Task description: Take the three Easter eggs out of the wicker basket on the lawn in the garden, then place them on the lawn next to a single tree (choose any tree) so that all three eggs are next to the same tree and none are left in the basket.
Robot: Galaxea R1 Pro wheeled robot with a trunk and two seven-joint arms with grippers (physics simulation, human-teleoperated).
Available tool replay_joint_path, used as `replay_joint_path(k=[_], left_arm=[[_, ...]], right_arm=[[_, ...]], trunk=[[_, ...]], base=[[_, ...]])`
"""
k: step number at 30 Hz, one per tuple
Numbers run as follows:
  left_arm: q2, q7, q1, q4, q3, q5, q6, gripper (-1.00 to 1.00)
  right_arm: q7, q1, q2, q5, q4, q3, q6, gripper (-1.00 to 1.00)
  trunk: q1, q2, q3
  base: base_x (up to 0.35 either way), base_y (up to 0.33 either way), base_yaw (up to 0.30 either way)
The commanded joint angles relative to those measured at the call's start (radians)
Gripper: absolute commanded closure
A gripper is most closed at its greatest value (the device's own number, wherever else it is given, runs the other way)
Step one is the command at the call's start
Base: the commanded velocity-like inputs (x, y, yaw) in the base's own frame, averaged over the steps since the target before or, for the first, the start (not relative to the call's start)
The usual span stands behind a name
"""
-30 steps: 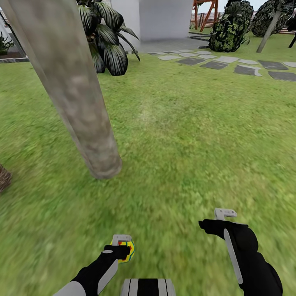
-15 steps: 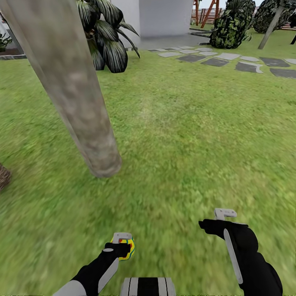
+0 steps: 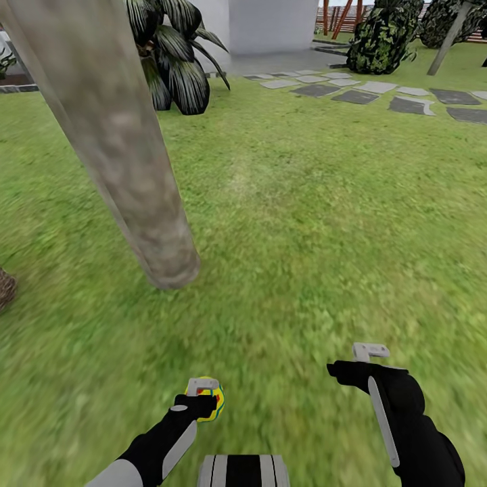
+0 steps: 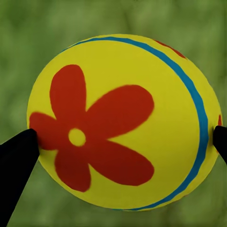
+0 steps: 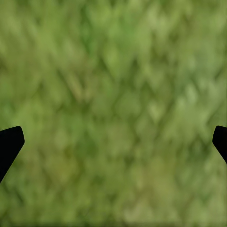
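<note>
Left gripper (image 3: 205, 391) clenched on egg (image 4: 124, 122) for drop near tree (image 3: 128, 155) ahead-left; right gripper (image 3: 368, 352) spread, empty.

White house wall (image 3: 270, 24), grey stepping stones (image 3: 379, 95), palm (image 3: 172, 64), dark bushes (image 3: 385, 37), wood fence bkgd.

No readable text, label, brand, number or sign appears on anything here.
</note>
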Motion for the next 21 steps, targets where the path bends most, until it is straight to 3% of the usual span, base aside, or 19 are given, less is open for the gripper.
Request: replay_joint_path(k=[1, 8, 9, 21], left_arm=[[0.001, 0.009, 0.000, 0.055, -0.008, 0.013, 0.002, 1.00], [0.001, 0.008, 0.000, 0.055, -0.008, 0.013, 0.002, 1.00], [0.001, 0.008, 0.000, 0.055, -0.008, 0.013, 0.002, -1.00], [0.001, 0.008, 0.000, 0.054, -0.008, 0.013, 0.002, -1.00]], right_arm=[[0.006, -0.001, 0.001, 0.009, -0.001, -0.001, 0.004, -1.00], [0.006, -0.001, 0.001, 0.009, -0.001, -0.001, 0.004, -1.00], [0.006, -0.001, 0.001, 0.009, -0.001, -0.001, 0.004, -1.00], [0.006, -0.001, 0.001, 0.009, -0.001, -0.001, 0.004, -1.00]], trunk=[[0.000, 0.000, -0.001], [0.000, 0.000, -0.001], [0.000, 0.000, -0.001], [0.000, 0.000, -0.001]], base=[[0.000, 0.000, 0.000], [0.000, 0.000, 0.000], [0.000, 0.000, 0.000], [0.000, 0.000, 0.000]])
